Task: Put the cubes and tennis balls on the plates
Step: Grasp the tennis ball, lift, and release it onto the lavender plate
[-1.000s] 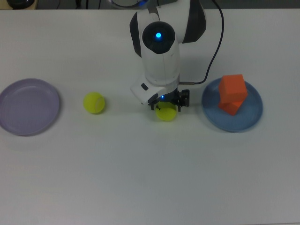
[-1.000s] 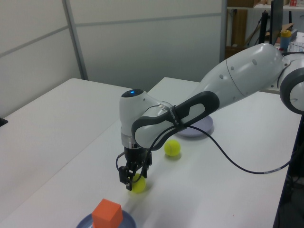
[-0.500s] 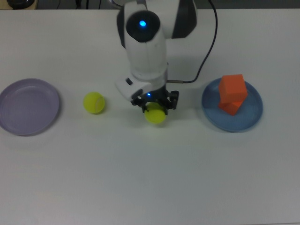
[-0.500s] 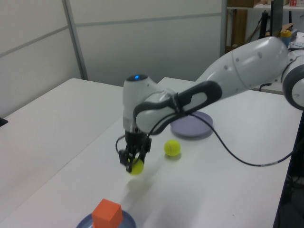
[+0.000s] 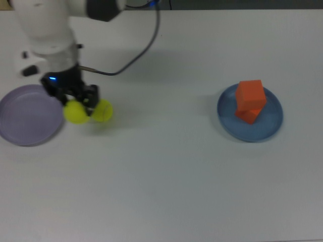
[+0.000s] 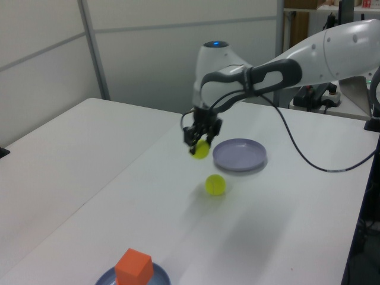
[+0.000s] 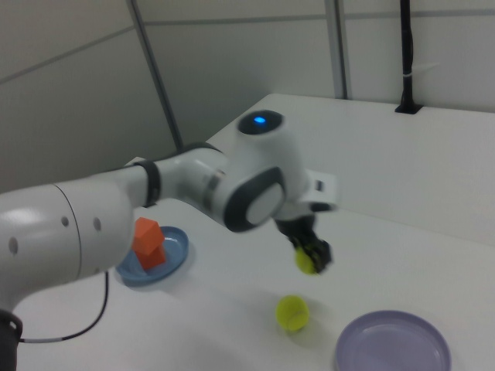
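Note:
My gripper [image 5: 75,108] [image 6: 200,147] [image 7: 309,259] is shut on a yellow-green tennis ball [image 5: 75,113] [image 6: 200,149] [image 7: 304,262], held in the air beside the lavender plate [image 5: 20,118] [image 6: 240,155] [image 7: 393,352]. The other tennis ball [image 5: 103,111] [image 6: 215,184] [image 7: 292,313] lies on the table just to the top view's right of the held one. Two orange cubes [image 5: 251,101] [image 6: 134,268] [image 7: 148,241] sit stacked, the upper one skewed, on the blue plate [image 5: 272,123] [image 6: 160,276] [image 7: 179,246] at the top view's right. The lavender plate holds nothing.
The white arm [image 5: 48,30] [image 6: 309,56] [image 7: 116,209] reaches in from the top view's top left, trailing a black cable [image 5: 136,53]. A grey partition wall [image 6: 178,47] stands behind the table.
The gripper has carried the tennis ball up off the table and far to the top view's left, from the table's middle to the lavender plate's edge. The other ball, cubes and plates stayed put.

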